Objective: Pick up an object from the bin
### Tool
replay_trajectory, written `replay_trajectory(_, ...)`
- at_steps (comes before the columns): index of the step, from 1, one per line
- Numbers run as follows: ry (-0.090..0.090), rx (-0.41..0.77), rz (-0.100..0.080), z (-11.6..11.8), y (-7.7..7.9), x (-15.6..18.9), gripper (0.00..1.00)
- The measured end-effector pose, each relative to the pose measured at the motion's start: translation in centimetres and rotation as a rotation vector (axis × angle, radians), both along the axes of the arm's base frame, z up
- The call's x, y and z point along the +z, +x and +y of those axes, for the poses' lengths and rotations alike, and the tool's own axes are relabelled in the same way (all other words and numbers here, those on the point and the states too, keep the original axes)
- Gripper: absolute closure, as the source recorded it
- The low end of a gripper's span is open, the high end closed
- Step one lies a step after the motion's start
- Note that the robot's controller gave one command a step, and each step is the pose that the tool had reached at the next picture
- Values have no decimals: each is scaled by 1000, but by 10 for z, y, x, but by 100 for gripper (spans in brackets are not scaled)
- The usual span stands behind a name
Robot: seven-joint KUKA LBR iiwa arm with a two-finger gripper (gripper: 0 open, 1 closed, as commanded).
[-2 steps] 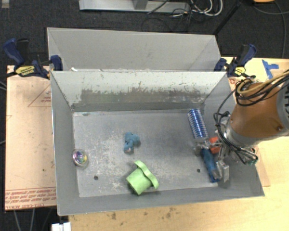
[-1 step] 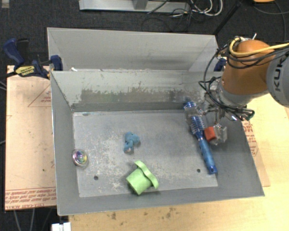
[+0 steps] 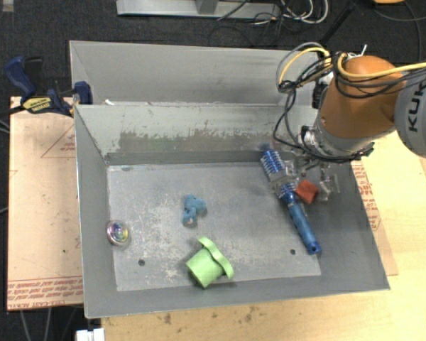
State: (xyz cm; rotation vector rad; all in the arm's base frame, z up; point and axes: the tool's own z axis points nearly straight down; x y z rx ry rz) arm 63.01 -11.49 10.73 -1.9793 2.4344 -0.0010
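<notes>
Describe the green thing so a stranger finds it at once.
In the grey bin, look near the middle of the front edge. A light green cylinder lies on its side. Nothing else is green; the pale blue piece behind is smaller.

Black letters "KU" are read on the light grey robot arm link [image 3: 416, 111], at two o'clock of the grey metal bin [image 3: 199, 69].

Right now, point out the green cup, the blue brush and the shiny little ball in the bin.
green cup [image 3: 204, 268]: camera view, on its rounded side wall.
blue brush [image 3: 300, 224]: camera view, on the middle of its handle.
shiny little ball [image 3: 118, 233]: camera view, on its centre.
</notes>
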Motion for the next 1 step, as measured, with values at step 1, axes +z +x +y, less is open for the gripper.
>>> replay_trajectory(1,16,549,-2,14,21,-33,0)
